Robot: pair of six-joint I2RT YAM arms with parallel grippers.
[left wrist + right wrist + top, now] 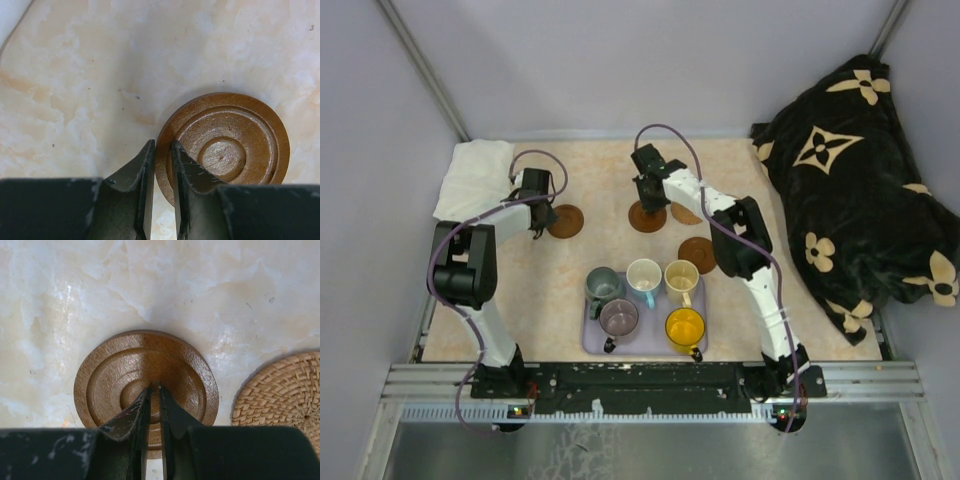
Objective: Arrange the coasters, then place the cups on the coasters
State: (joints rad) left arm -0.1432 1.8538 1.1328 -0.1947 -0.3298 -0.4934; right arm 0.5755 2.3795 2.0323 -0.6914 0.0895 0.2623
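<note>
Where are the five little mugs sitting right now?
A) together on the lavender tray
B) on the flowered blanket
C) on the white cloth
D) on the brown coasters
A: all five mugs stand on the lavender tray, none on a coaster.

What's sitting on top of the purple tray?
Five mugs stand on the tray: grey-green mug, white mug, cream mug, mauve mug, yellow mug. The tray beneath each is covered from view.
</note>
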